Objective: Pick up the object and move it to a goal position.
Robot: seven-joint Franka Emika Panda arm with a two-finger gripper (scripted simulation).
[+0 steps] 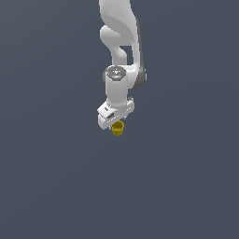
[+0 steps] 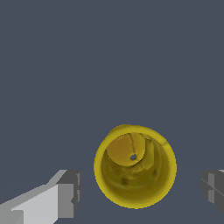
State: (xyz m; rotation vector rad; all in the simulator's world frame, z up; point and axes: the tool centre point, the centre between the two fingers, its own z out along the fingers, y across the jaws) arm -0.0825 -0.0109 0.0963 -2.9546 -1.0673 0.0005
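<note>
A white robot arm (image 1: 122,42) comes down from the top of the exterior view, near the middle of the picture. At its end is the gripper (image 1: 116,122), pointing down. Right under it, a little below the middle of the frame, sits the small yellow cup (image 1: 117,129). In the wrist view the cup (image 2: 135,171) is seen from above, in the lower middle of the picture, and you can look down inside it to its round bottom. One gray fingertip (image 2: 69,194) is at the lower left and the other is at the lower right edge. The fingers are wide apart, with dark gaps between them and the cup, so they hold nothing. All around is plain dark gray-blue floor (image 1: 56,177).
</note>
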